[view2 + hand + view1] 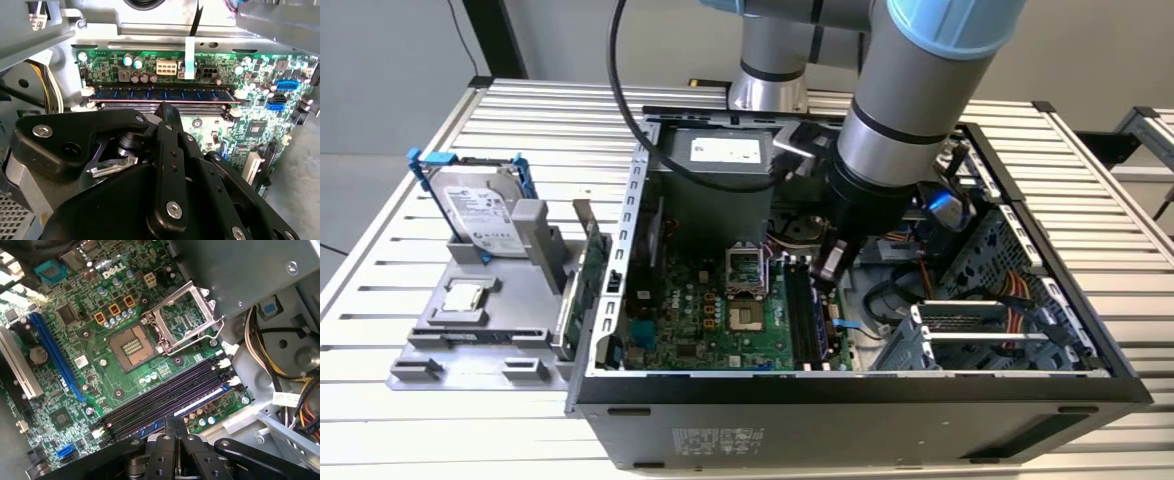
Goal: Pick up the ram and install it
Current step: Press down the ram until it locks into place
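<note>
The ram [160, 94], a thin blue stick with a row of black chips, stands in one of the long black motherboard slots [165, 392] between white end latches. In the first wrist view its pale blue top edge [200, 401] runs up to the fingertips. My gripper [176, 421] is shut, with its two narrow fingers pressed together right over the middle of the ram. I cannot tell whether the tips touch it. In the exterior view my gripper [831, 265] reaches down into the open computer case [854, 385] above the slots.
An open processor socket [132, 345] lies beside the slots. Bundled cables [260, 355] and a metal drive cage [987, 330] crowd the side of the case. A grey tray [467, 335] outside holds a hard drive [478, 205] and a green expansion card [591, 265].
</note>
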Controlling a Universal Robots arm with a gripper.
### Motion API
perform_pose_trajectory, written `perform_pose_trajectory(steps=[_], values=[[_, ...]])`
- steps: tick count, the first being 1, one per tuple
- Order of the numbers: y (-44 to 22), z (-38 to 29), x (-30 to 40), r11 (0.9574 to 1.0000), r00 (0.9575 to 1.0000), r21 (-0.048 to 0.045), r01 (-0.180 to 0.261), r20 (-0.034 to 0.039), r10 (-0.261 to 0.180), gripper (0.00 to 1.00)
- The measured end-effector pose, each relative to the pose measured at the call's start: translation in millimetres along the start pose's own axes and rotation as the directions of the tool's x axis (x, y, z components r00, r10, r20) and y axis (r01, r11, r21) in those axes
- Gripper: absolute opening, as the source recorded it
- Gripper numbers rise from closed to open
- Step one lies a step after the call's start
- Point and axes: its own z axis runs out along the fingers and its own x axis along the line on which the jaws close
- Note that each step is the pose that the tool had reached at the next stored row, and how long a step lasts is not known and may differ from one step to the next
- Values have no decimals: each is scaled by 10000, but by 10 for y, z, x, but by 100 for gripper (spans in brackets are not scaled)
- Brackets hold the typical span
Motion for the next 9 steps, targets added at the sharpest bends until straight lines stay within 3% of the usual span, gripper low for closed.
perform_pose_trajectory(steps=[9], values=[[5,1,-8,9959,9959,12,902,-16,-902,0]])
